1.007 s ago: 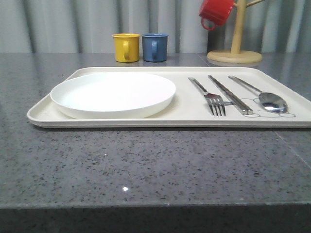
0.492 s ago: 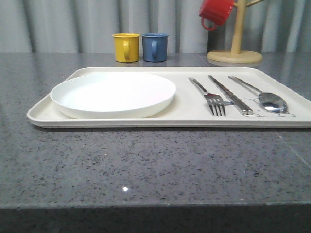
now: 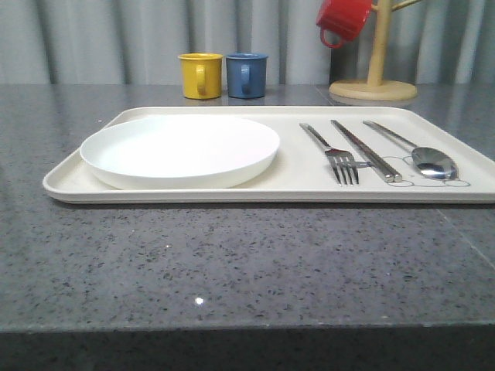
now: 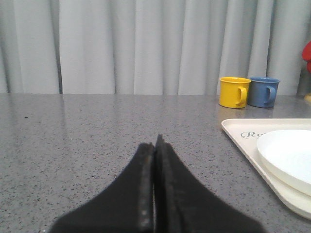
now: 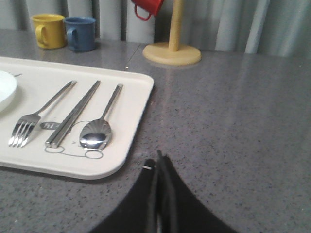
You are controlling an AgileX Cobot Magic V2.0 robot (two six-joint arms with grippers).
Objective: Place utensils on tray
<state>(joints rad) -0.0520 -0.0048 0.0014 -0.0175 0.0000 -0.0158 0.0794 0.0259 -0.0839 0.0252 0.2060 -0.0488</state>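
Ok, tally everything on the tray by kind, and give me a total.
Plate: 1
Fork: 1
Chopsticks: 1 pair
Spoon: 1
Total: 4 kinds on the tray, 5 pieces if the chopsticks count as two.

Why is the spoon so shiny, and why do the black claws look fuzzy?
Right wrist view: the spoon bowl mirrors bright light, and the right claw sits close to the lens, so it blurs. Left wrist view: the left claw is soft too. Front view: a glare spot on the table.
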